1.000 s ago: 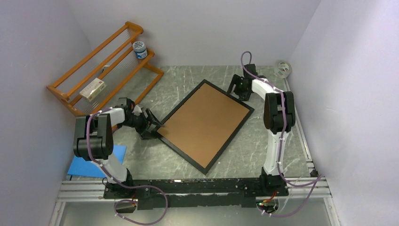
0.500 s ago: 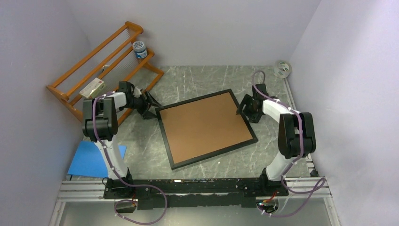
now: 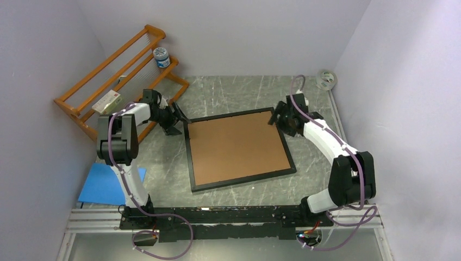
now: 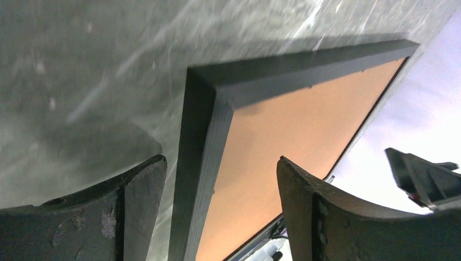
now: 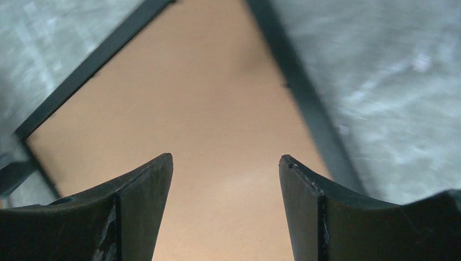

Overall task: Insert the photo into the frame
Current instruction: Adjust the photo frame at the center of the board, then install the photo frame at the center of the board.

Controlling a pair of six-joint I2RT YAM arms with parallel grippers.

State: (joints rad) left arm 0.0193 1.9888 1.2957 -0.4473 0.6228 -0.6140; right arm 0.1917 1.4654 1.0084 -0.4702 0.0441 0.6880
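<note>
The black frame (image 3: pixel 188 154) lies flat in the middle of the table, filled by a brown cardboard backing board (image 3: pixel 236 147). The sunflower photo is hidden or out of view. My left gripper (image 3: pixel 179 117) is open at the frame's far left corner; in the left wrist view its jaws straddle the frame's left rail (image 4: pixel 198 163). My right gripper (image 3: pixel 276 115) is open at the far right corner; in the right wrist view (image 5: pixel 225 160) it hovers over the board (image 5: pixel 179 109) with the frame's rail (image 5: pixel 304 103) to its right. Neither holds anything.
An orange wooden rack (image 3: pixel 117 76) stands at the back left with a small box (image 3: pixel 107 101) and a round tin (image 3: pixel 161 56) on it. A blue sheet (image 3: pixel 106 185) lies at the near left. A tape roll (image 3: pixel 326 79) sits in the back right corner.
The frame has turned clockwise from a diamond slant to nearly square with the table. My left gripper moved back along its left corner; my right arm swung outward and its gripper followed the far right corner.
</note>
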